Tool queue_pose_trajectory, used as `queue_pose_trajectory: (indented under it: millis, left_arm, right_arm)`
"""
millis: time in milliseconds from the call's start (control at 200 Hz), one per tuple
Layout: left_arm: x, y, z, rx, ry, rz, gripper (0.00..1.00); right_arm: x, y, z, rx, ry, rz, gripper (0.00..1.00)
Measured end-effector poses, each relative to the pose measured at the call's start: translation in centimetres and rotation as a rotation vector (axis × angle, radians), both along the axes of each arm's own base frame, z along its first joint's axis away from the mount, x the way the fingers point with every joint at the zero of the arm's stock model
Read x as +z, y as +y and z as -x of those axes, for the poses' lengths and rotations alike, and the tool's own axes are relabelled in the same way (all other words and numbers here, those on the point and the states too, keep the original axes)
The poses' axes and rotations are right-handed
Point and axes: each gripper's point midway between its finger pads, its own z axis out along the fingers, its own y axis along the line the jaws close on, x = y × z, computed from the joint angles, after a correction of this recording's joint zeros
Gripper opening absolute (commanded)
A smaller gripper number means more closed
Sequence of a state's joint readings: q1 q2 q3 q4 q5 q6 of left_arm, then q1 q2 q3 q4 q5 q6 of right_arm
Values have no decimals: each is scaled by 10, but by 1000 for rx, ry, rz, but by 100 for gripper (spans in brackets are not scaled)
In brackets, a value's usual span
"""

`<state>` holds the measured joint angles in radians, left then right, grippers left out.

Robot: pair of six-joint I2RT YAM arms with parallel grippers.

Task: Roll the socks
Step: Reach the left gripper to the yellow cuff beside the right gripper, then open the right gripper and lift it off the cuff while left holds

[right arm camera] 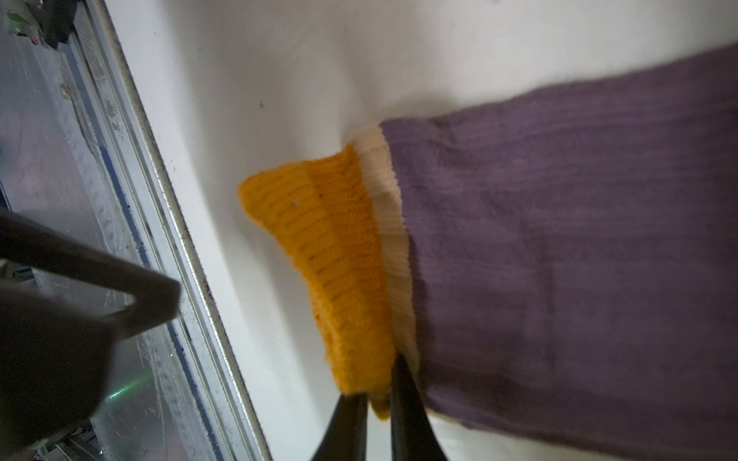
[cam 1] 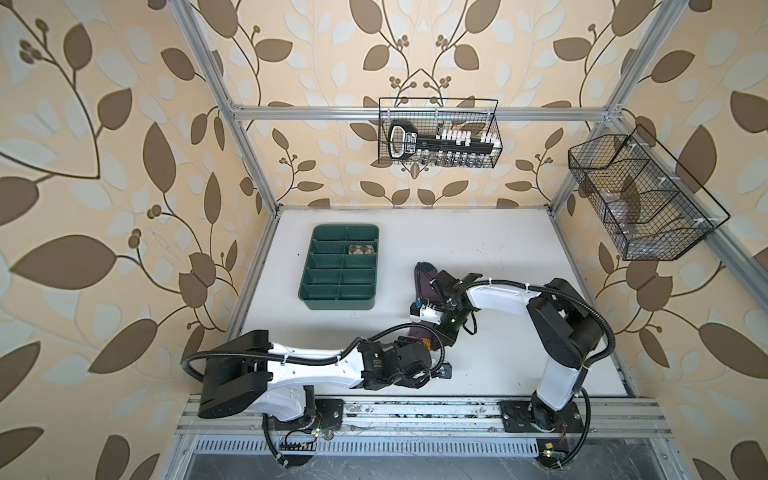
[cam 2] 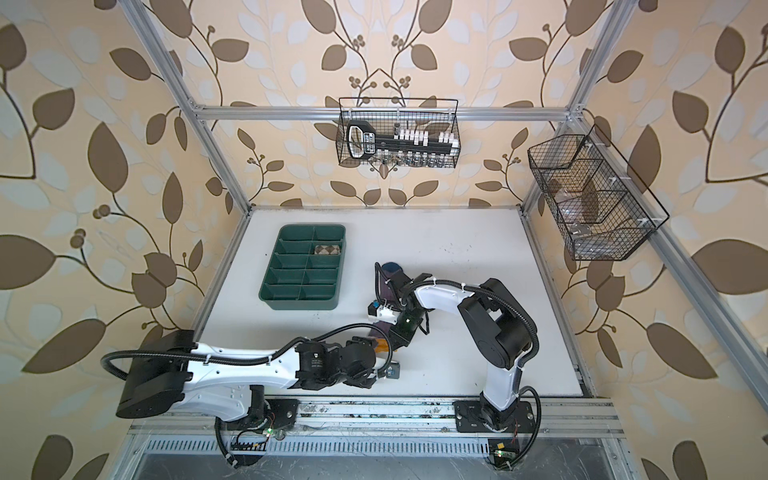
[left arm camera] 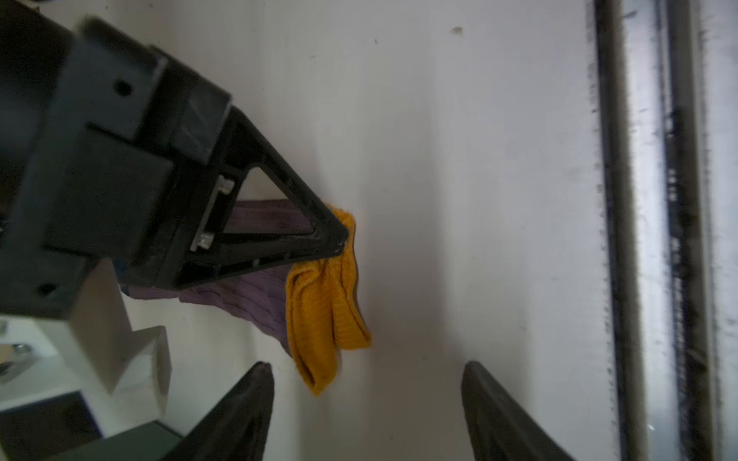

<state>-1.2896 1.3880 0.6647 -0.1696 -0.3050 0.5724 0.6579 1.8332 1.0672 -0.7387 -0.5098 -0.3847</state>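
My right end effector point(right arm camera: 377, 399) clamped the purple ribbed sock point(right arm camera: 559, 259) by its orange-yellow cuff point(right arm camera: 327, 259).
Only my right wrist view showed its cream band point(right arm camera: 389, 223); it lay on the white surface point(cam 1: 498, 249), left end effector point(left arm camera: 365, 371) open nearby.

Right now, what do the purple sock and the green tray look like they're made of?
Purple sock: soft knitted fabric, matte; ribbed lines run along it, and its orange cuff shows thicker knit stitches. Fibre type cannot be told. Green tray: probably moulded plastic, smooth with a slight sheen; thin rigid dividers and rounded corners.
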Motion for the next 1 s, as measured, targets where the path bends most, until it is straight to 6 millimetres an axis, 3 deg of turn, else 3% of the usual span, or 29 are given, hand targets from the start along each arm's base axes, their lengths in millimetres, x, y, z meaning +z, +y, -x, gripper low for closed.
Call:
queue_pose_trajectory:
  millis: [115, 210, 360, 545, 630, 675, 730, 780, 805, 840, 1000]
  left_arm:
    - [-25, -4, -12, 66, -22, -40, 69]
    - [-23, -17, -26, 124, -75, 0, 63]
    - [-26, -26, -44, 207, -138, 27, 42]
    - [-34, -24, -45, 222, -151, 0, 13]
    - [-36, -23, -42, 218, -127, -9, 7]
    - [-38, -24, -38, 201, -103, -26, 5]
    - [-38, -25, -36, 187, -54, -42, 5]
    - [-38, -28, -34, 173, 17, -46, 5]
    - [-37, -29, -33, 166, 59, -47, 5]
    - [-36, -31, -33, 161, 120, -46, 4]
    - [-35, -35, -40, 167, 367, -63, 1]
  right_arm:
    - [0, 0, 0, 0, 0, 0, 12]
    - [0, 0, -1, -2, 1, 0, 12]
    - [1, -1, -1, -6, 3, -2, 12]
    - [1, -1, -3, -12, -2, -6, 14]
    - [3, -1, -5, -19, -6, -6, 21]
    - [4, -2, -6, -26, -12, -2, 32]
    - [7, -3, -10, -41, -32, 4, 35]
    - [12, -5, -16, -60, -65, 2, 48]
    - [17, -5, -21, -69, -89, -5, 57]
    - [24, -6, -27, -89, -124, -13, 62]
    - [71, -24, -69, -234, -396, -35, 70]
